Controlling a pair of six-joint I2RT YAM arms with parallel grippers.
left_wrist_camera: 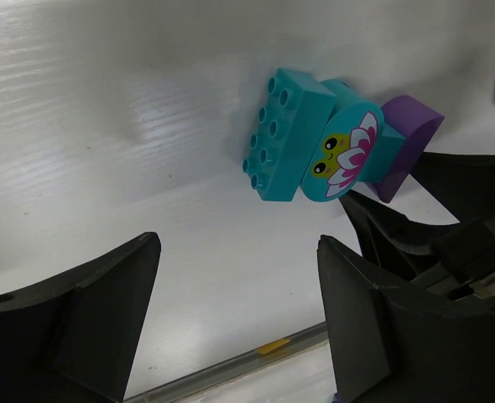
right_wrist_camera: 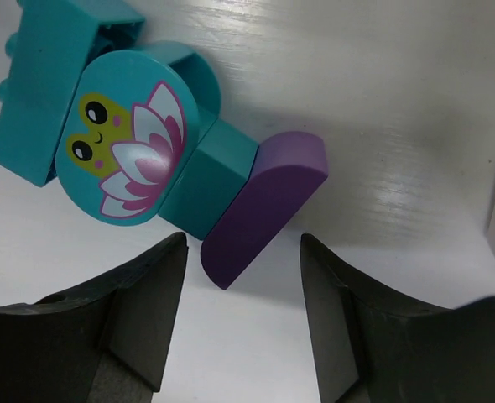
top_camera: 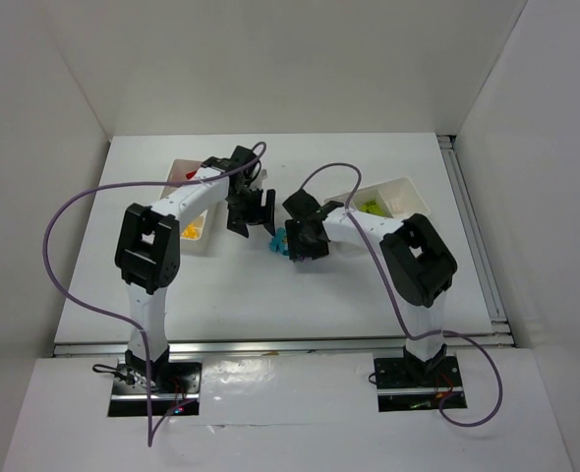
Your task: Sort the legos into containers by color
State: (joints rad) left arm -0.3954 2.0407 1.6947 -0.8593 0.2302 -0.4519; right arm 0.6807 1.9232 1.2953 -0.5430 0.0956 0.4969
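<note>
Starting at our right gripper point(right_wrist_camera: 243, 311), we find its jaws spread and empty, with the purple brick point(right_wrist_camera: 264, 201) lying on the table point(right_wrist_camera: 398, 109) just past the fingertips, opposite the gap. A small cyan block point(right_wrist_camera: 210, 189) touches it, followed by a round frog piece point(right_wrist_camera: 122, 138) and a studded cyan brick point(right_wrist_camera: 42, 92). Our left gripper point(left_wrist_camera: 239, 311) is spread and empty too, the same cluster lying a little farther from it. Seen from above, the cluster sits between both grippers. The left tray point(top_camera: 180, 169) and right tray point(top_camera: 408, 187) stand apart on either side.
</note>
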